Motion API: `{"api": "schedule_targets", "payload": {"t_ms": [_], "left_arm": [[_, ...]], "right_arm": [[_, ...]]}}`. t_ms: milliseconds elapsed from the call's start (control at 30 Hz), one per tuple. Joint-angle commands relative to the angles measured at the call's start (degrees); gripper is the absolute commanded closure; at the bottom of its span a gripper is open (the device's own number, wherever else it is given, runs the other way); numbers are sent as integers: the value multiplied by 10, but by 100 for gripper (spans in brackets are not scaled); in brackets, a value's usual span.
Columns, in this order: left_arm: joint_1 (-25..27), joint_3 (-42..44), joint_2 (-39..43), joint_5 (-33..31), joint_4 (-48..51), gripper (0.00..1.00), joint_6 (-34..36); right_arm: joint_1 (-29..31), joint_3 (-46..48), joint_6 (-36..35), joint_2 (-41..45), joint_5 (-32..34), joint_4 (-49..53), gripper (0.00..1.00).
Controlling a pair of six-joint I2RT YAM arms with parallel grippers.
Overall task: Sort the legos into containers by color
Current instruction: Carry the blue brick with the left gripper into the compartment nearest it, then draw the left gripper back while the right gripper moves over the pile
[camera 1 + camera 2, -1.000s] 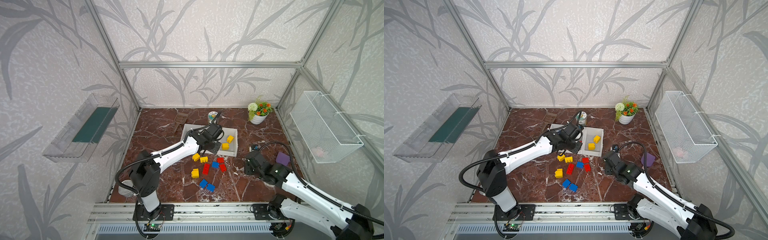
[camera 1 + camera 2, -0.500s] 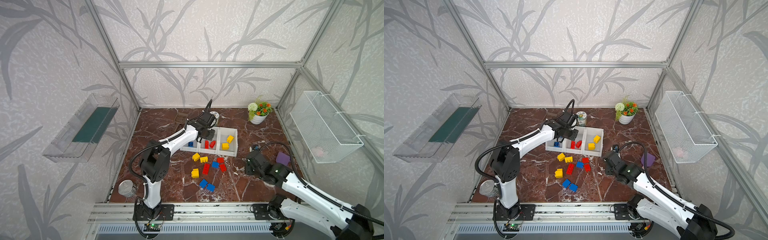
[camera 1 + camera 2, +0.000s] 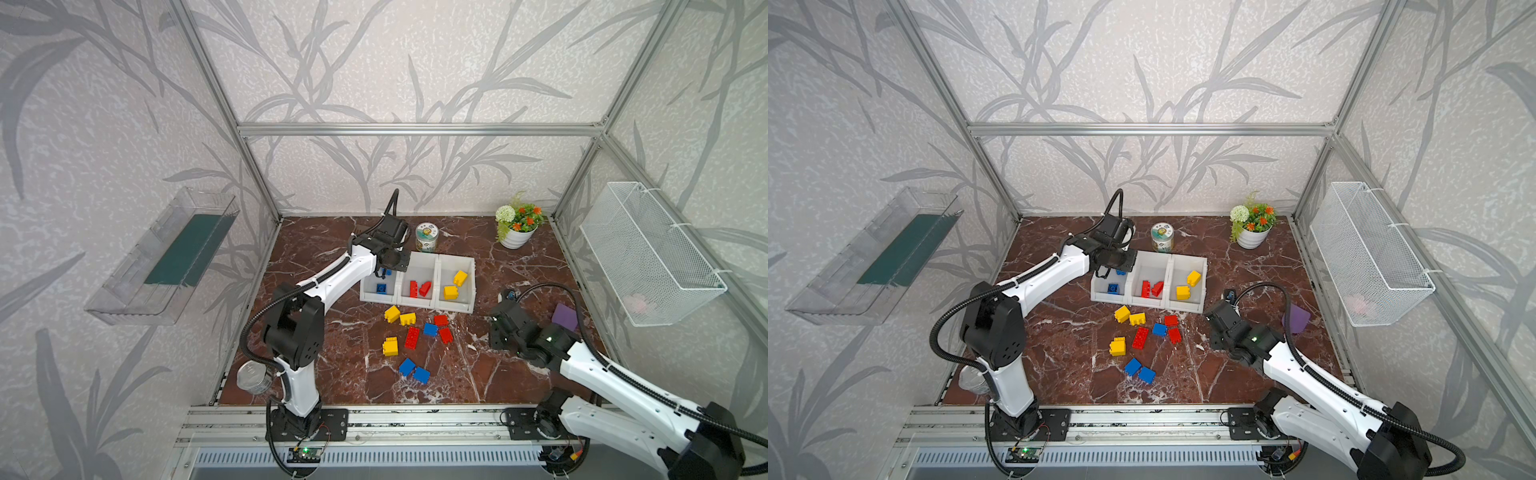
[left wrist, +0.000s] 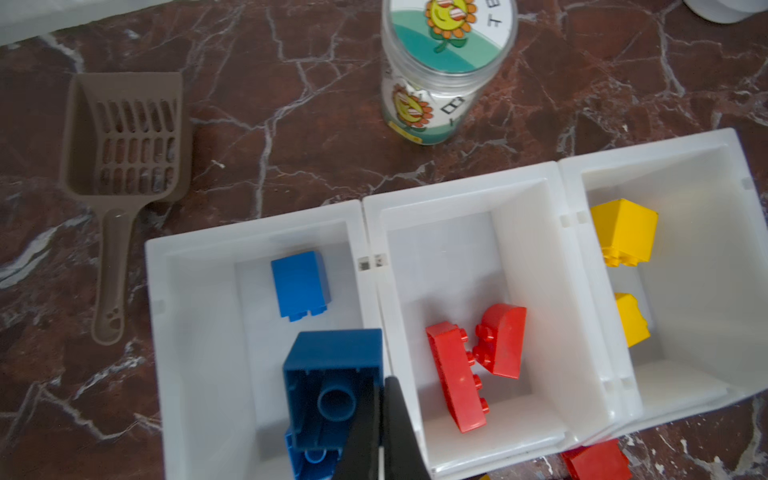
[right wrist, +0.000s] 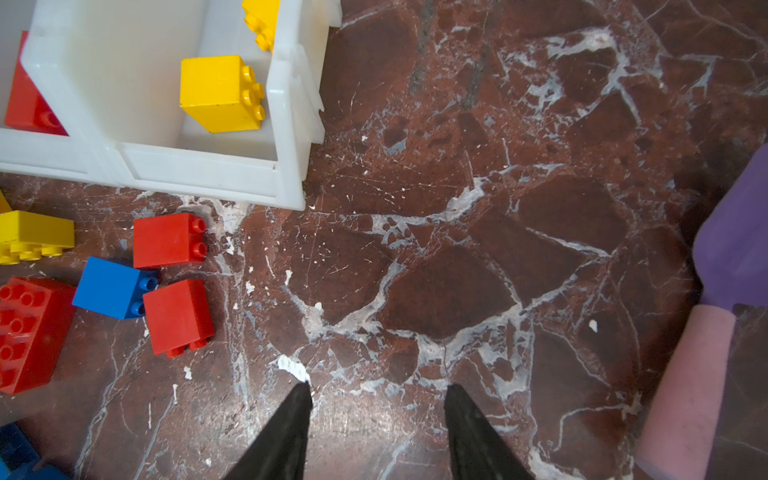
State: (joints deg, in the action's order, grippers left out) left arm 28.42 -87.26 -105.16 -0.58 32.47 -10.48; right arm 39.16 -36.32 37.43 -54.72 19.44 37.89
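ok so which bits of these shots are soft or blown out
Left wrist view: the blue brick in the left end effector is close, dark and soft; the white containers run bright. Right wrist view: the right end effector shows as dark soft-edged tips over sharp marble floor.

We recorded the legos [image 3: 411, 337] as hard plastic, glossy, smooth-faced; the blue lego [image 4: 332, 357] shone likewise. The containers [image 4: 469, 195] looked white plastic, smooth, semi-matt. The tabletop [image 5: 457, 270] read as polished red-brown marble-look stone with white veins. The scoop [image 4: 114, 257] was matt brown plastic; the jar [image 4: 440, 83] clear plastic with a printed label. The basket [image 3: 648, 257] was white wire mesh, the frame [image 3: 415, 129] brushed metal, the purple spatula [image 5: 739, 232] matt, the tray [image 3: 124, 286] clear plastic.
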Motion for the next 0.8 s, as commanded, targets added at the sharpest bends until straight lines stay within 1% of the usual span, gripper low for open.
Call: {"api": "schedule_targets", "payload": {"t_ms": [0, 100, 133, 233, 500, 767], "left_arm": [[-5, 14, 19, -10, 4, 95, 7], [-7, 22, 26, -18, 0, 72, 2], [-8, 26, 30, -21, -4, 67, -1], [-10, 39, 41, -23, -9, 60, -4], [-14, 88, 93, -22, -26, 58, -17], [-20, 203, 196, -1, -91, 56, -41]], "right_arm": [[-3, -24, -5, -6, 1, -3, 47], [-3, -28, -5, -7, 0, -2, 47], [-3, -30, -6, -7, 0, 0, 47], [-3, -33, -23, -4, 1, 6, 47], [-3, -40, -28, -6, -5, 16, 46], [-2, -41, -37, -30, -49, 11, 46]]}}
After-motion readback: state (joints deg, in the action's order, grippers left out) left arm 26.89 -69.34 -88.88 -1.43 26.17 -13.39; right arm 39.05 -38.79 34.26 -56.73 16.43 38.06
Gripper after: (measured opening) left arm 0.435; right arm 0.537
